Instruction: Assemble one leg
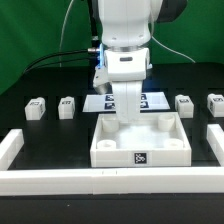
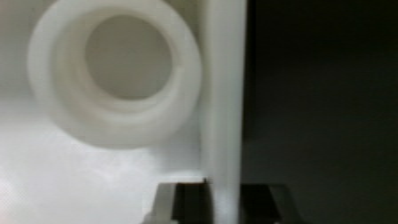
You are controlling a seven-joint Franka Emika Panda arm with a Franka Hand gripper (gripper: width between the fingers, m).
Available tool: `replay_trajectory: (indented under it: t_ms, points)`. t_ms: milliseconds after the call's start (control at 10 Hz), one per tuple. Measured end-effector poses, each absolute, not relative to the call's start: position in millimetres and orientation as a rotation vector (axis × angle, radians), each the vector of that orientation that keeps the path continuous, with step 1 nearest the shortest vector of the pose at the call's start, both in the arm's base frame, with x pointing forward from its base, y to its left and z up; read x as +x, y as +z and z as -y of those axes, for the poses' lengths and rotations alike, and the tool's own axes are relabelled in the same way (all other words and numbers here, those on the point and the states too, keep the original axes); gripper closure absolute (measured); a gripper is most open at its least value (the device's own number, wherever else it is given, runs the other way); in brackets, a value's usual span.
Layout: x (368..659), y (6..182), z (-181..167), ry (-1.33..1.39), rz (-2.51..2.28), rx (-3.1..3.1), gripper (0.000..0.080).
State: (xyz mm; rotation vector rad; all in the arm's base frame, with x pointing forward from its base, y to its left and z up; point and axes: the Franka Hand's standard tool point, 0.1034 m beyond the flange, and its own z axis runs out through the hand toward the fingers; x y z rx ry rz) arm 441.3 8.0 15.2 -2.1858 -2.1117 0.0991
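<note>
At the far rim of the tray (image 1: 110,152) you find the gripper (image 1: 125,112) straddling the wall; it is clamped. The leg (image 1: 66,105) sits on the table (image 1: 55,132), exterior view's left, well apart.

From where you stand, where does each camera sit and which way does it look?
Exterior view: off the arm, looking slightly down across the table at the tray and four legs; shows the arm and its fingers.
Wrist view: on the wrist, close above the tray's rim and a round socket; shows the fingers flanking the rim.
Shared: the tray and the fingers.
</note>
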Motion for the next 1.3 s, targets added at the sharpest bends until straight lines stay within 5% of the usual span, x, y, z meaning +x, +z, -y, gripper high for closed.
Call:
replay_trajectory:
  t_ms: [1000, 1200, 1300]
  points:
    - [486, 16.3, -45, 0.02, 2.156, -2.163, 0.0736]
    - [484, 15.1, -44, 0.023, 2.148, -2.169, 0.052]
    - [483, 14.9, -44, 0.024, 2.147, -2.17, 0.052]
